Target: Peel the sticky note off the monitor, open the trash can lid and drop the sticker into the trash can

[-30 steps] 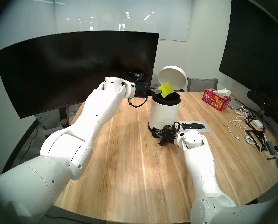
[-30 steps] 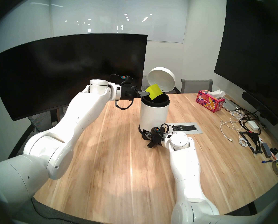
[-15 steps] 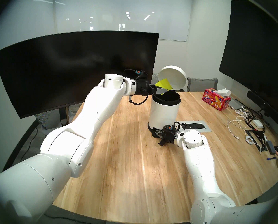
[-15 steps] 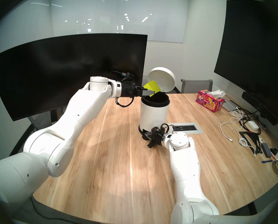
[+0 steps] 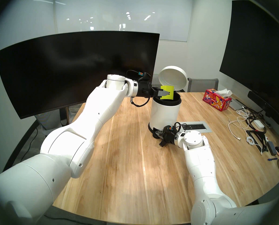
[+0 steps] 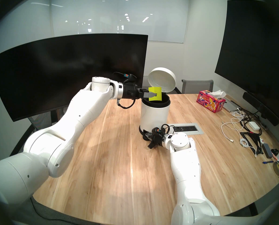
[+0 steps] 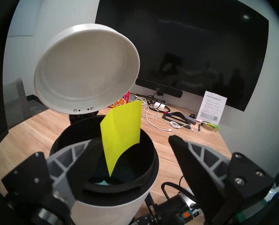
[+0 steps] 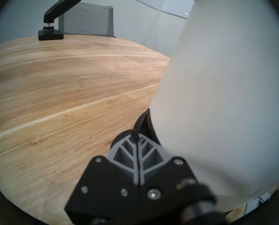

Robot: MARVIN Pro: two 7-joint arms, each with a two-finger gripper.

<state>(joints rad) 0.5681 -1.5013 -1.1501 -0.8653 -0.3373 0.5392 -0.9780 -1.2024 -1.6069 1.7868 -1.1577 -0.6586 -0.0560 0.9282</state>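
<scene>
Left gripper (image 7: 132,140) I see spread wide, the sticky note (image 7: 121,133) loose between its fingers over the trash can (image 7: 103,185) (right gripper (image 8: 138,138) pressed together).

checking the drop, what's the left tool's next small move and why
Probably draw the left tool back from the trash can: its jaws stand open, the sticky note hangs partly inside the rim under the raised lid. It may cling to a finger.
</scene>
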